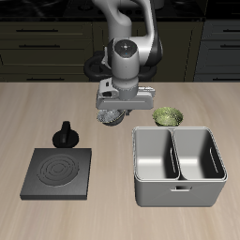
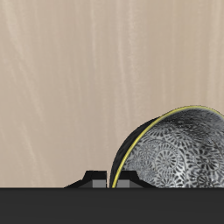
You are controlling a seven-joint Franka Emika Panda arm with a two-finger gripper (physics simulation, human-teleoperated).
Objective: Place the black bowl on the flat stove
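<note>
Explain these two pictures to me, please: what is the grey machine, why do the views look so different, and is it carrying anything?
These are simulator renders of one moment. The grey machine is a robot arm at a wooden table. Its grasping part, the end effector, sits at the arm's tip. One picture looks at the table from the front and above. The other comes from a camera on the wrist, so it sees only what is just under the arm.

On the table lie the flat stove, a black plate with grey rings, its small black control knob behind it, a grey two-compartment bin, and a green-patterned bowl.

The black bowl, speckled inside, shows close up in the wrist view, right at the end effector. Whether the fingers have closed on it cannot be told from these pictures.
</note>
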